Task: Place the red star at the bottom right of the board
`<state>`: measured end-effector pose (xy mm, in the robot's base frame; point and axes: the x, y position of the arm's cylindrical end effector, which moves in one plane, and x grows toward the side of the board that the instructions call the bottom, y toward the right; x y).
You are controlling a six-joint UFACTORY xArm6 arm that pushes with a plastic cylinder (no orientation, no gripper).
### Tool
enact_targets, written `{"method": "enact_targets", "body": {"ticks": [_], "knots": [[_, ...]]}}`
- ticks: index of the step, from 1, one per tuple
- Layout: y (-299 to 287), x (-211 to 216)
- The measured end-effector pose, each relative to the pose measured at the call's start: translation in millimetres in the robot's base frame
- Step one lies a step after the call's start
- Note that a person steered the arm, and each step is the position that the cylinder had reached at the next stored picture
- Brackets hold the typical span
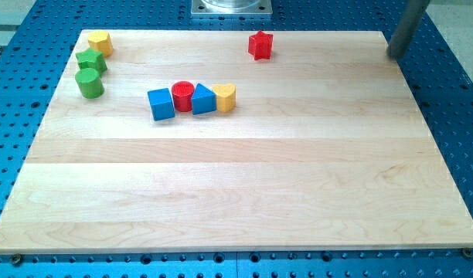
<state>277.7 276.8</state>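
The red star [260, 45] lies near the view's top edge of the wooden board [244, 185], a little right of centre. My tip [396, 54] is the lower end of the grey rod at the view's top right, at the board's right edge. It stands well to the right of the red star, apart from every block.
A row of blocks sits left of centre: blue cube [161, 103], red cylinder [182, 95], blue triangle block [202, 100], yellow block [226, 97]. At the top left are a yellow hexagon [100, 42], a green star-like block [90, 62] and a green cylinder [89, 83].
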Motion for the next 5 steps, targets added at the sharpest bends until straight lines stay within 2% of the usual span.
{"method": "enact_targets", "body": {"ticks": [1, 4, 5], "knots": [[-21, 8], [-22, 7], [-47, 7]]}}
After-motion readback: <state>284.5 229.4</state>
